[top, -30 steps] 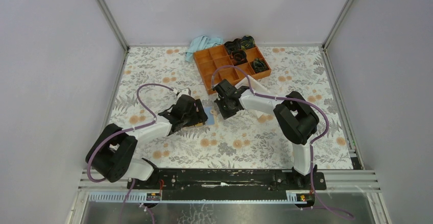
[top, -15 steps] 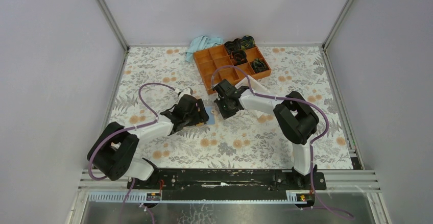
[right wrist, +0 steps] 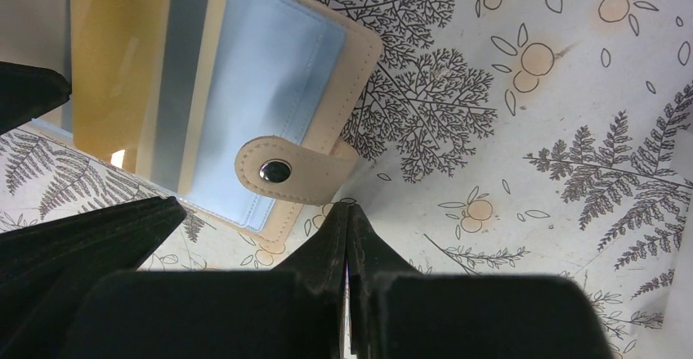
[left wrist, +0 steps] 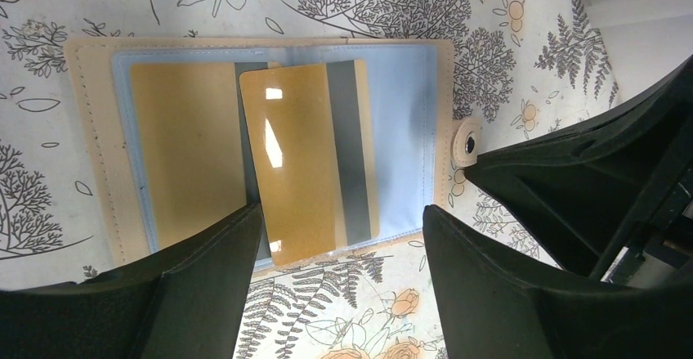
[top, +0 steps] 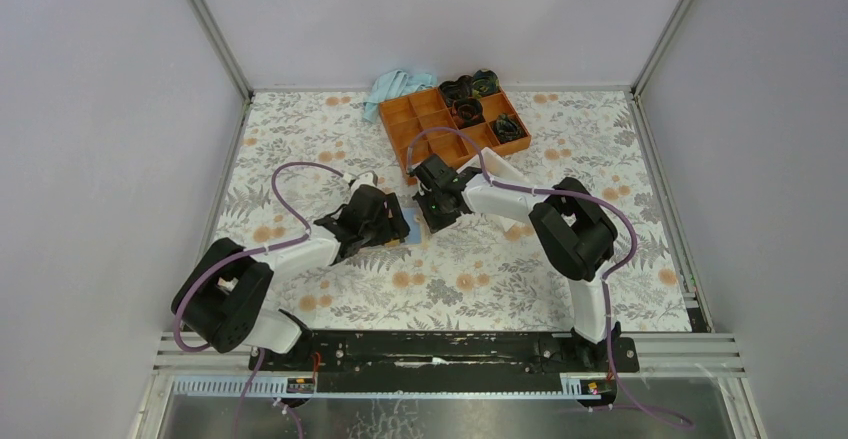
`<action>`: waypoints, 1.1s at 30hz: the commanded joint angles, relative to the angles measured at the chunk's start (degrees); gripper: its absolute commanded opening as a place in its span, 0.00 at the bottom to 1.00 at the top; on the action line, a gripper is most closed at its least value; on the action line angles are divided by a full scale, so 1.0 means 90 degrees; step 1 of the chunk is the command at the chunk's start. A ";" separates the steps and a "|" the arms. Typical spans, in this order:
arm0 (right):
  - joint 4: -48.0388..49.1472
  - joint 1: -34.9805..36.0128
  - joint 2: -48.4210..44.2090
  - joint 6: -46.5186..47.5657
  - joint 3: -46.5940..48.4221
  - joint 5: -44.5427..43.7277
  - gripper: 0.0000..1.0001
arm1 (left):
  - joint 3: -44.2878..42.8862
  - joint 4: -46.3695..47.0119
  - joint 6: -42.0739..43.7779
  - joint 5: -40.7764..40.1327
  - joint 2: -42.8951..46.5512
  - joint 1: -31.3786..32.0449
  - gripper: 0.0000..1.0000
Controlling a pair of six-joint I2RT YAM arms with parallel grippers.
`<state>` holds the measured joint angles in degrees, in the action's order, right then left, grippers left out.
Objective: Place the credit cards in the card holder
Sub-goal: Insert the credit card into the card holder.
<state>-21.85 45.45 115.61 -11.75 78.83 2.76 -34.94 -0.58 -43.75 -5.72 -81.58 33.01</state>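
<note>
Over card holder (left wrist: 404, 114), left gripper (left wrist: 342, 236) agape, empty.

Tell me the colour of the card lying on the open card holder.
The card is gold with a grey stripe down one side; the left wrist view shows it best.

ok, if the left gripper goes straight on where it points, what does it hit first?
Probably the gold card with the grey stripe, lying on the open card holder; it sits between the open fingers of the left gripper. The gap to it is unclear.
</note>
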 commanded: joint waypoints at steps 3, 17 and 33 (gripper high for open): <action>-0.0092 0.0096 0.0206 0.0017 0.0125 0.0152 0.00 | -0.0093 0.0351 0.0160 0.0076 -0.0120 0.0040 0.80; -0.0092 0.0096 0.0240 0.0039 0.0123 0.0124 0.00 | 0.0109 0.0781 0.0278 0.0025 0.0001 0.0027 0.80; -0.0065 0.0096 0.0261 0.0055 0.0108 0.0173 0.00 | 0.0223 0.0536 0.0362 -0.0765 0.0438 0.0024 0.80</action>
<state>-21.76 45.50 116.11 -11.75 79.46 3.14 -33.19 3.79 -42.26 -8.97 -78.43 33.01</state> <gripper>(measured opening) 0.011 0.797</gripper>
